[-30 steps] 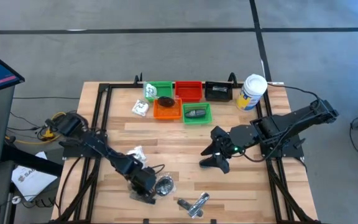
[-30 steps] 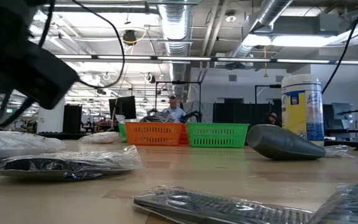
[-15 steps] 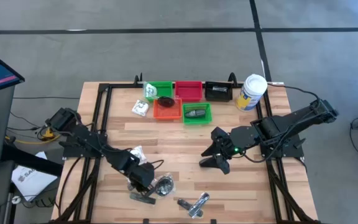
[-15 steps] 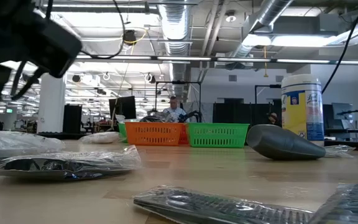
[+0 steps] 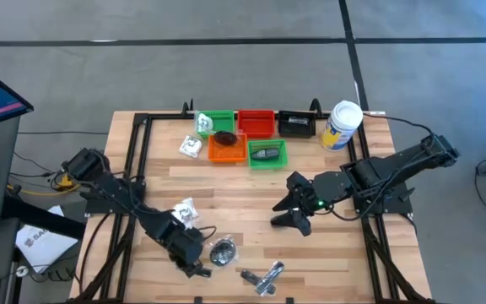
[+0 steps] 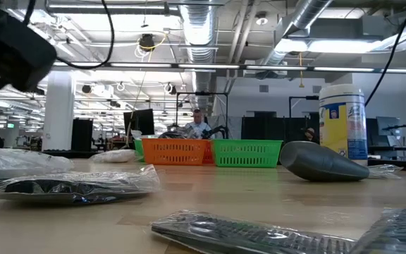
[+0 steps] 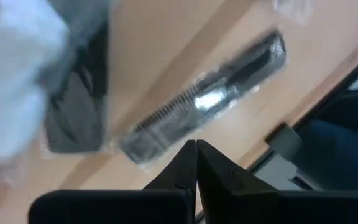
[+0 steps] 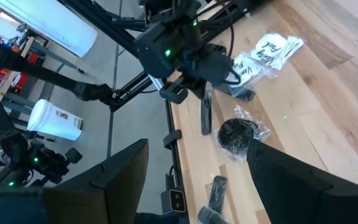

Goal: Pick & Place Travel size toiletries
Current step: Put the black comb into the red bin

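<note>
Seen from above, the left hand [image 5: 194, 268] sits low at the near edge of the worktop [image 5: 251, 190], its fingers pressed together on nothing that shows, with the black round piece in plastic [image 5: 223, 252] just beside it, a white-printed clear packet [image 5: 183, 212] a little behind it, and the slim silvery sachets [image 5: 264, 277] farther out to its side; the right hand [image 5: 292, 215] waits well apart over the middle of the boards, fingers spread wide and empty, and the coloured trays [image 5: 247, 138] lie far beyond both hands. While the low view hides both fingertips, it shows a flat dark item in a crinkled wrapper [image 6: 76, 187], a long ribbed dark piece in film [image 6: 249, 234] nearest the lens and a dark grey oval [image 6: 323, 161] lying free. Past the closed fingers [image 7: 194, 168] of the left wrist view, a long dark comb-like piece in clear film [image 7: 207, 102] lies just ahead, a dark flat packet [image 7: 73, 118] beside it. From the right wrist view, between its wide fingers [image 8: 291, 174], the round black piece [image 8: 236, 134] and printed packets [image 8: 272, 50] lie near the far arm. These things look light and flat, their film slick and crumpling, so a pinch would likely hold best across the stiff body inside, at its middle, rather than on loose wrapper edges.
</note>
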